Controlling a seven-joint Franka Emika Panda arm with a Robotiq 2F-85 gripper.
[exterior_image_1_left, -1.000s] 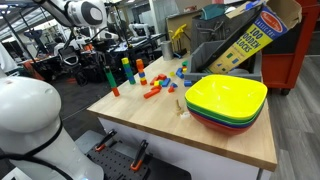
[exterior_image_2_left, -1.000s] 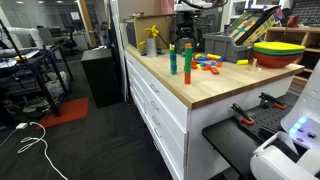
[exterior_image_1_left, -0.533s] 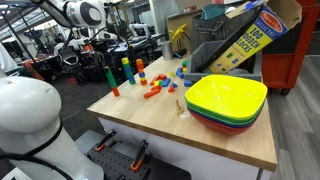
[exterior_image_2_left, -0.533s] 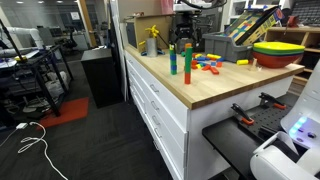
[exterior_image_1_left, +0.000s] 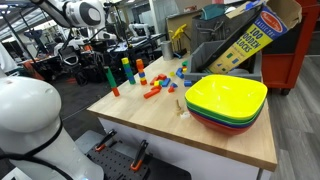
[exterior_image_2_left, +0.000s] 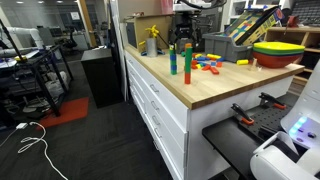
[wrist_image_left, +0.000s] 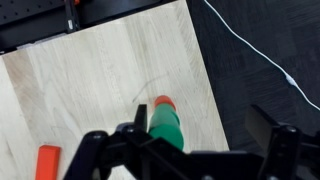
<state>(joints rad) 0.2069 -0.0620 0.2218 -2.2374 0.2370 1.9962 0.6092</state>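
Observation:
My gripper (wrist_image_left: 198, 135) is open and hangs above the corner of the wooden table (wrist_image_left: 90, 70). A tall green block tower with a red bottom (wrist_image_left: 165, 122) stands upright just inside the left finger (wrist_image_left: 130, 135), untouched. The right finger (wrist_image_left: 268, 128) hangs past the table edge over dark floor. In both exterior views the gripper (exterior_image_1_left: 101, 47) (exterior_image_2_left: 188, 24) sits over the green tower (exterior_image_1_left: 110, 76) (exterior_image_2_left: 172, 60). Nothing is held.
An orange block (wrist_image_left: 46, 160) lies near the tower. More block towers (exterior_image_1_left: 126, 68) and scattered blocks (exterior_image_1_left: 155, 88) stand farther along the table. Stacked coloured bowls (exterior_image_1_left: 226, 100) sit at the other end. A white cable (wrist_image_left: 250, 45) runs over the floor beside the table.

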